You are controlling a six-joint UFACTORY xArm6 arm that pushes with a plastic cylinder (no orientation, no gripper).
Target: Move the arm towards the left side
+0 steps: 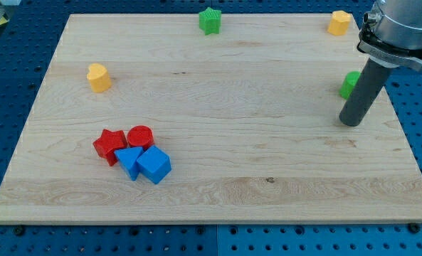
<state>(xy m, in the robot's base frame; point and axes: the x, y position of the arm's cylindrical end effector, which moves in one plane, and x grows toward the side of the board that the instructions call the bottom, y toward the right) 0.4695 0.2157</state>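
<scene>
2 blue blocks [145,163] nearest, 2 red [124,142], 2 yellow [97,77], 2 green [210,20]; my tip [350,122] right, no gripper fitted.

The arm [398,25] comes in from the view's top right corner, its grey collar ringed by a dark clamp, and the dark rod [362,91] slants down and toward the view's left, with my tip [350,123] planted low at the view's right side

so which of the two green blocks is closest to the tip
The green block at the view's right edge, partly hidden behind the rod, just above my tip. The other, a green star block, sits far off at the view's top.
</scene>
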